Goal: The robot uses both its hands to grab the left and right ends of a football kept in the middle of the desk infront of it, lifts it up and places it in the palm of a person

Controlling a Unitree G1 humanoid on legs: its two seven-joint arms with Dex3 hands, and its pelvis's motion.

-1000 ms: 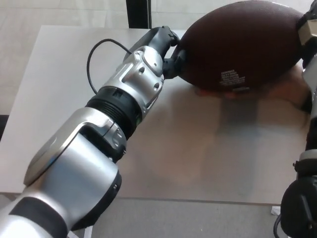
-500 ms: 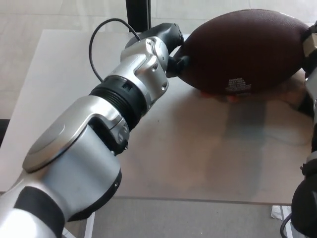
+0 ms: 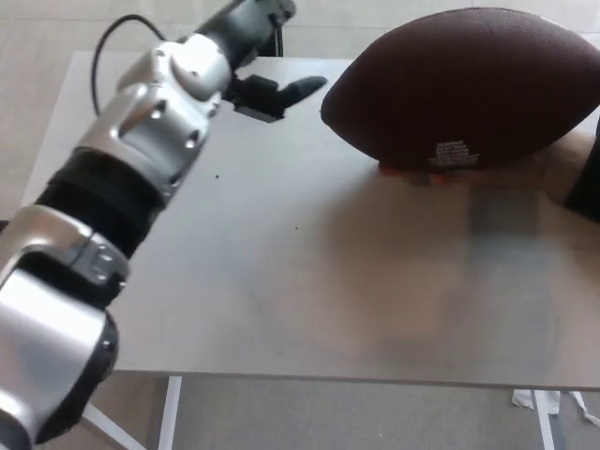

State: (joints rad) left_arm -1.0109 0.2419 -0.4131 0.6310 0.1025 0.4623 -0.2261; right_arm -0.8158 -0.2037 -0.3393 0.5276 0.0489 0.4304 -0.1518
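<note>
The football (image 3: 464,89) sits at the far right of the table (image 3: 309,281), resting on a person's hand (image 3: 441,173) whose fingertips show just under its lower edge. More of that hand and a dark sleeve (image 3: 586,187) appear at the right border. No part of the robot touches the ball.

The left robot hand (image 3: 272,94) hangs over the far part of the table, to the left of the ball's pointed end and clear of it. Its fingers are spread and hold nothing, one dark finger pointing toward the ball. The silver forearm runs down to the lower left corner. The right robot hand does not show in the head view.

Judging by this, the ball is delivered and the step in hand is the release and retreat. To do it well, the left robot hand should move straight out to the left, away from the ball's tip, with its fingers kept apart so none catches the leather. It should avoid sweeping back across the table toward the ball, since a nudge at the pointed end could roll it off the palm. A slow, level withdrawal suits best, and the cable (image 3: 108,42) looping above the wrist needs room as well.
</note>
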